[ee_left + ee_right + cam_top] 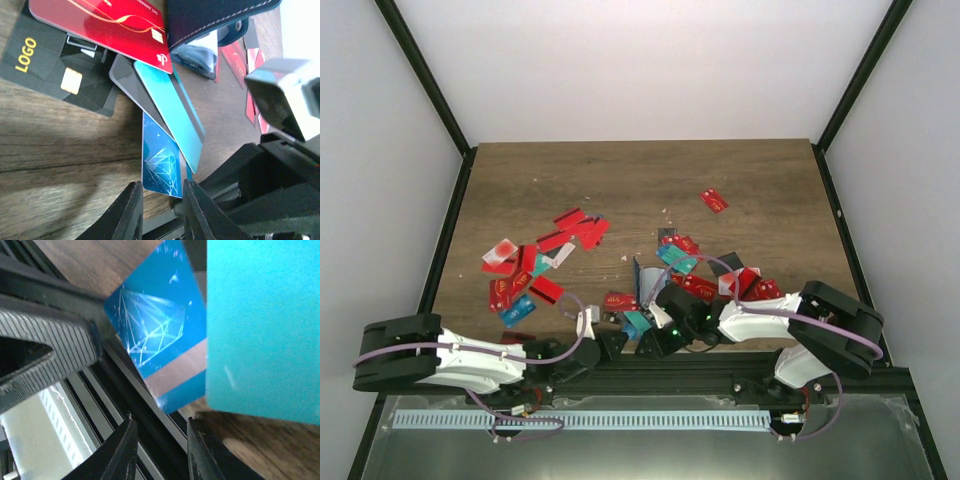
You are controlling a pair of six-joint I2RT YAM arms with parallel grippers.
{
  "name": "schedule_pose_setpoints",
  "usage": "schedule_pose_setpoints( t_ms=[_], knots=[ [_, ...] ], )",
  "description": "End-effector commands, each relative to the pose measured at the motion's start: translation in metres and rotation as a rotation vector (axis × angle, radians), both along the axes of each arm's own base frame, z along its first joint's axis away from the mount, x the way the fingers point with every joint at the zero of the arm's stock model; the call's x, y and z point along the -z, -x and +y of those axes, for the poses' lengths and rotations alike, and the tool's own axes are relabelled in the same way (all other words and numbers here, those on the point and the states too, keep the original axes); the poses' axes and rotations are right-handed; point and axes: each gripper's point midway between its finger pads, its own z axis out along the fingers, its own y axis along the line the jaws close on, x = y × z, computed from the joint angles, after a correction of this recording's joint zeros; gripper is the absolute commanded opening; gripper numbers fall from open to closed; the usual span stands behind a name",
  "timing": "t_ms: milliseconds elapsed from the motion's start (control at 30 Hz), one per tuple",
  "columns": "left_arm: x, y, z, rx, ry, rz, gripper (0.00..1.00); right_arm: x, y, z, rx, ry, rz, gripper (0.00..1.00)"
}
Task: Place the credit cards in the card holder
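Left gripper [161, 183]: jaws narrow, empty, tips at blue card [160, 160]; teal card [170, 105] overlaps it. Right gripper [161, 422]: narrow gap, nothing between.

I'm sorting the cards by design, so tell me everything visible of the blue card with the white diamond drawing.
The blue card is a thin, glossy plastic rectangle, deep blue with a faceted diamond drawn in fine white lines; the right wrist view shows a brownish band across it. It lies at the near edge of the wooden table, its far part under a teal card. The fingertips of the left hand stand either side of its near end; whether they touch it cannot be told.
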Motion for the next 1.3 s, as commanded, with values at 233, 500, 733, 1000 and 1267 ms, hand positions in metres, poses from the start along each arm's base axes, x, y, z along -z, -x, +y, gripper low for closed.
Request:
schedule_pose_setpoints(
  t_ms=[233,500,733,1000,1267],
  knots=[
    [-0.012,-0.011,0.007,-0.041,0.012,-0.071,0.25,-0.008,0.019,0.004,-0.055,-0.007,0.023,0.30],
    [-0.012,-0.020,0.016,-0.095,-0.007,-0.109,0.28,-0.025,0.008,0.006,-0.023,-0.007,-0.036,0.30],
    [-0.009,-0.022,0.009,-0.082,-0.050,-0.128,0.29,-0.023,0.001,-0.004,0.025,0.035,-0.070,0.29],
    [-0.019,-0.034,0.009,-0.048,-0.113,-0.172,0.44,-0.040,-0.062,-0.024,0.247,0.101,-0.212,0.33],
    [-0.016,-0.047,0.011,0.045,-0.168,-0.150,0.49,-0.012,-0.097,-0.020,0.270,0.200,-0.257,0.35]
  ],
)
